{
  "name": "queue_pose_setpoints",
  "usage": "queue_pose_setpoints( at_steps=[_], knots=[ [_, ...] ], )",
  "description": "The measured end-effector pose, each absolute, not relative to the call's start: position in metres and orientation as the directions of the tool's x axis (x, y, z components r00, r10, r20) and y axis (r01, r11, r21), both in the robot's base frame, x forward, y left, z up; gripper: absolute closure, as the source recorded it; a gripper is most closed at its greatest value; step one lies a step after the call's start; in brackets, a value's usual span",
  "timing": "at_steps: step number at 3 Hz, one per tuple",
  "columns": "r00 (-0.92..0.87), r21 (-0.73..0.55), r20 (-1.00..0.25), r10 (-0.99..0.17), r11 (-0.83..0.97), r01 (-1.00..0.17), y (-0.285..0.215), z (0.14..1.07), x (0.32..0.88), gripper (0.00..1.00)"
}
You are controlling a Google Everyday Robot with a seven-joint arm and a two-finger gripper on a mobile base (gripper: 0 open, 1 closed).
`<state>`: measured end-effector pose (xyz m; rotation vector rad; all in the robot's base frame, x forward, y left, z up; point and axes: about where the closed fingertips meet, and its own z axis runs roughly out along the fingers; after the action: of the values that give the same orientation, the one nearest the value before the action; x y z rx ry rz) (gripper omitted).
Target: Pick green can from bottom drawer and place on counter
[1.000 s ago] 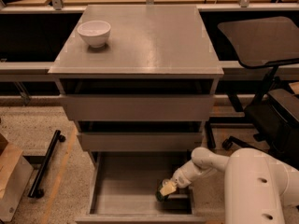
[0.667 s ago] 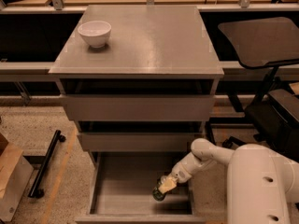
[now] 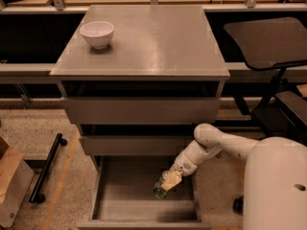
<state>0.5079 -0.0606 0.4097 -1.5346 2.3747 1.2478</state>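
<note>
The bottom drawer [image 3: 115,210] is pulled open at the foot of the grey cabinet. My gripper [image 3: 165,185] hangs inside it on the right and is shut on the green can [image 3: 160,189], which is dark green and tilted, lifted a little above the drawer floor. My white arm [image 3: 211,143] reaches in from the right. The counter [image 3: 153,37] is the flat grey top of the cabinet, well above the gripper.
A white bowl [image 3: 97,34] stands on the counter's back left. Two closed narrower drawers [image 3: 139,110] overhang the open one. A dark chair [image 3: 268,42] stands to the right; a black wheeled bar [image 3: 45,169] and a cardboard box [image 3: 9,186] lie at left.
My gripper has moved left and risen inside the drawer, carrying the green can off the drawer floor.
</note>
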Motion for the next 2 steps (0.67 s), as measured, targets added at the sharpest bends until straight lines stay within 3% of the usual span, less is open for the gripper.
queue_pose_setpoints(
  at_steps=[2],
  knots=[
    [-0.495,0.457,-0.432,-0.754,0.289,-0.841,-0.076,0.496,0.491,1.0]
  ],
)
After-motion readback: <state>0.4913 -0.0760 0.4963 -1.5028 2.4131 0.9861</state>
